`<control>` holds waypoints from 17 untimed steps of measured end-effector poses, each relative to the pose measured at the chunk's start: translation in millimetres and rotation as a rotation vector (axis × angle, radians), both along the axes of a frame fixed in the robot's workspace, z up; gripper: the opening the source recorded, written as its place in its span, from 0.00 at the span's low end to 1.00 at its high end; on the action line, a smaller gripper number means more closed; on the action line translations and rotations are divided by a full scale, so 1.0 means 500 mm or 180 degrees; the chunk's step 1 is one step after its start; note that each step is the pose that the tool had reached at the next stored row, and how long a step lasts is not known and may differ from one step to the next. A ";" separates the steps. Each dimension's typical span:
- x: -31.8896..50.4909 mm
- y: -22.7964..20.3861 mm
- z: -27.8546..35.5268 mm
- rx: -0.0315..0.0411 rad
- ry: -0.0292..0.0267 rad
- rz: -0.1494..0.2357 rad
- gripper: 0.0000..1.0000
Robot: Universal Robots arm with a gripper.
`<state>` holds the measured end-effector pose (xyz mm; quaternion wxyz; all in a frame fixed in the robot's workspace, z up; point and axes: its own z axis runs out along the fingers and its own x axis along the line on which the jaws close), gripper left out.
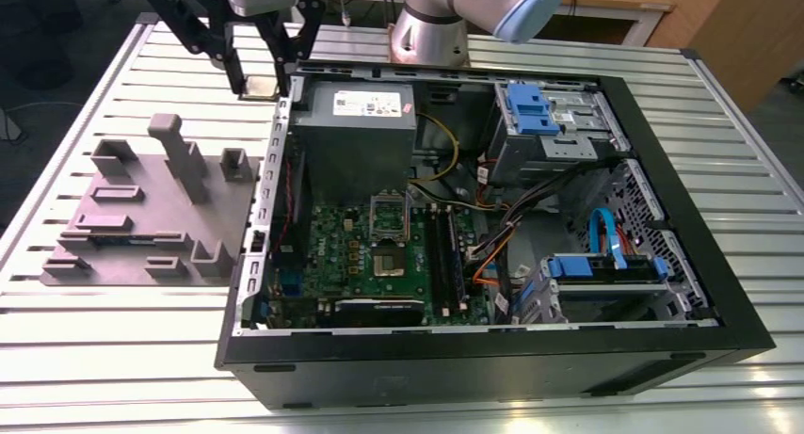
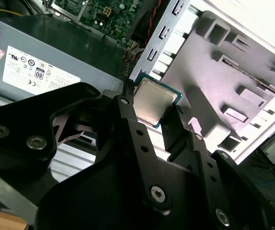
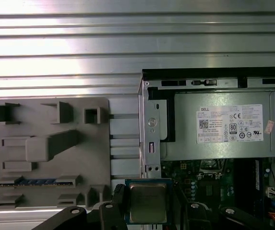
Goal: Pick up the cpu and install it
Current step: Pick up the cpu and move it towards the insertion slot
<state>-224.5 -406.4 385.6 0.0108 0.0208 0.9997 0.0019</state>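
We see the black two-fingered gripper [image 1: 262, 80] clenched on the cpu [image 2: 154, 101], a small flat square chip with a silvery metal top and a thin blue-green rim, pinched by two opposite edges. It hangs clear above the slatted aluminium bench [image 1: 113, 340], near the bench edge where the arm's base stands. It is just outside the wall of the open black computer case [image 1: 503, 373], between that wall and the grey moulded parts holder [image 1: 138, 217].

We judge the hold thin: only the rim is caught, so a jolt could tilt or drop the chip. The case wall and the grey metal power supply box [image 1: 354, 123] lie close and could catch a finger. A tilted or turned chip could damage the socket [image 1: 387, 263] on the green motherboard [image 1: 337, 241].
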 end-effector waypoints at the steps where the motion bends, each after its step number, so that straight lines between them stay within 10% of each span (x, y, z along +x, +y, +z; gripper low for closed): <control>1: 0.001 0.0000 0.000 0.0000 0.0000 0.0000 0.47; 17: 0.011 0.0000 0.000 0.0000 0.0000 0.0000 0.47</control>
